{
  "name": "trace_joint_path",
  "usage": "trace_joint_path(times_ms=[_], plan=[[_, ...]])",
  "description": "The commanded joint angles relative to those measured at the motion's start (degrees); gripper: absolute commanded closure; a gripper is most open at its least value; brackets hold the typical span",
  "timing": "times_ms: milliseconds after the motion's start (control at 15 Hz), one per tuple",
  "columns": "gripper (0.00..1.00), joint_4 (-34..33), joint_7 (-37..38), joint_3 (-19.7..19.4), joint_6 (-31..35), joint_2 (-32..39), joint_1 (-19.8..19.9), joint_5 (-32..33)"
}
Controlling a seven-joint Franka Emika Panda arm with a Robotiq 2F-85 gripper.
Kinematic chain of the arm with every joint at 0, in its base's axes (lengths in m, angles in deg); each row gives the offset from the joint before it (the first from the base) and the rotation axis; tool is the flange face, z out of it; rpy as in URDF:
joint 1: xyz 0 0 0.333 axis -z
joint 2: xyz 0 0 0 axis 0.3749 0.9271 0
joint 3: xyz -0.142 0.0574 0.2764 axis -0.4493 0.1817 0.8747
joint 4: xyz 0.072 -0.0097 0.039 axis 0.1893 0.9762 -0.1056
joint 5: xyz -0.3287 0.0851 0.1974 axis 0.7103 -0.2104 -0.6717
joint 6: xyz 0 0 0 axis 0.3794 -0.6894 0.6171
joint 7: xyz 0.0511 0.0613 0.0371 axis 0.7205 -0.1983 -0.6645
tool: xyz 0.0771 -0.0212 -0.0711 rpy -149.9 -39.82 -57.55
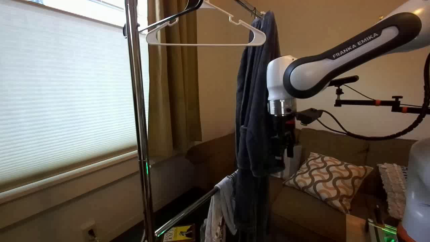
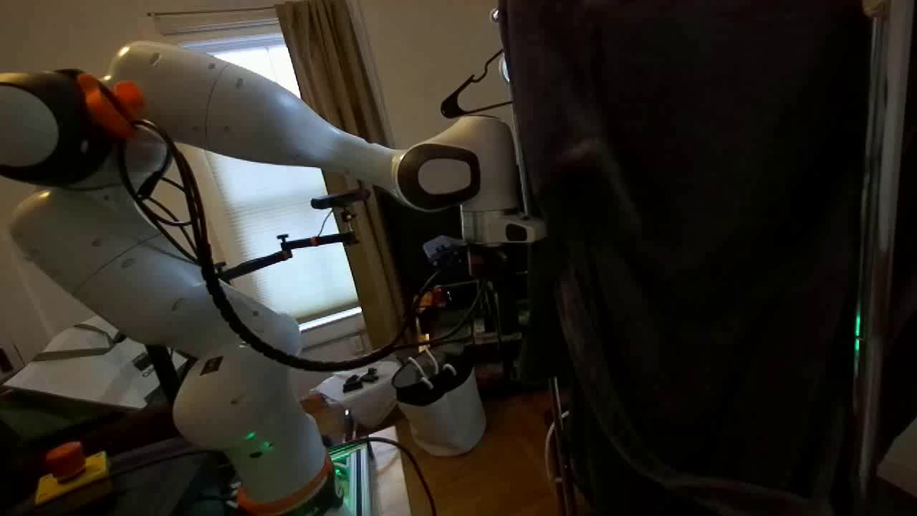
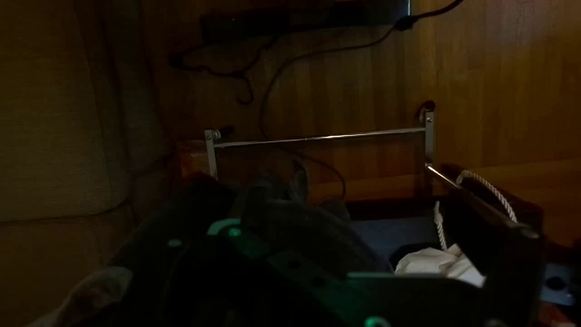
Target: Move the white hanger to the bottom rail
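Note:
The white hanger [image 1: 205, 44] hangs high at the window end of the rack in an exterior view; its hook's top is cut off. A black hanger [image 1: 181, 14] hangs close by it and also shows in an exterior view [image 2: 476, 111]. The chrome bottom rail [image 1: 188, 211] runs low across the rack, with pale cloths [image 1: 220, 205] draped on it. My gripper [image 1: 284, 153] points down beside the dark blue robe [image 1: 253, 111], right of and well below the hanger. In the wrist view my gripper's dark fingers [image 3: 363, 222] stand wide apart, with no hanger between them.
The robe hangs from the top rail close to my wrist, and dark cloth [image 2: 702, 251] fills much of an exterior view. A rack post [image 1: 138, 111] stands at the window side. A sofa with a patterned cushion [image 1: 331, 179] and a white bag [image 2: 444, 419] are nearby.

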Motion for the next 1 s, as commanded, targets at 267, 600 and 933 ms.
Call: trace_joint_path(times_ms=[267,600,933], plan=[[0.0,-0.1,0.0,-0.1,-0.1,0.0,-0.1,0.0],[0.0,-0.1,0.0,-0.1,-0.1,0.0,-0.1,0.0],[0.0,-0.1,-1.3,-1.0,-0.6,-5.2,-2.2,-5.4]])
